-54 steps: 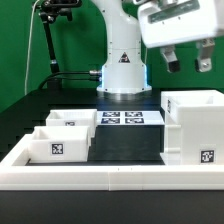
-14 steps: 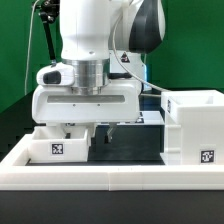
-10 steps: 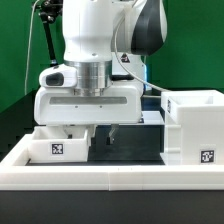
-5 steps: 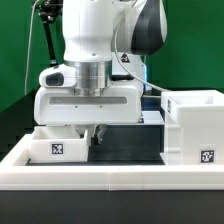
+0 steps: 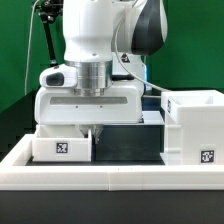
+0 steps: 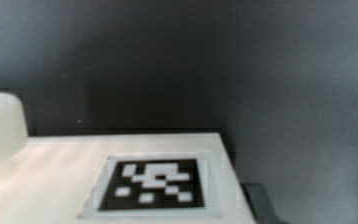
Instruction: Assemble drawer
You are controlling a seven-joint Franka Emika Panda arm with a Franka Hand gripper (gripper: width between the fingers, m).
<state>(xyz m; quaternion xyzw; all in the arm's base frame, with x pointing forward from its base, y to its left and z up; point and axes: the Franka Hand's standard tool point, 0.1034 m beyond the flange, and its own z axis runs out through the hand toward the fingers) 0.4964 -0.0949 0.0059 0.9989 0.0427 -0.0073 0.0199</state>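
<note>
The small drawer tray (image 5: 62, 146) sits on the black table (image 5: 125, 140) toward the exterior view's left, its tagged face turned to that camera, with the tall hollow shell (image 5: 193, 125) standing well apart at the exterior view's right, its open top visible from here. The claw (image 5: 96, 131) is low at the tray's shell-side end, fingers drawn narrow, seemingly pinching that end wall, though the contact itself is hidden; the wrist view shows only the tray's tagged face (image 6: 155, 184) close below. Judging from this, the coming move turns on carrying the tray sideways toward the shell, lined up with its cavity.
</note>
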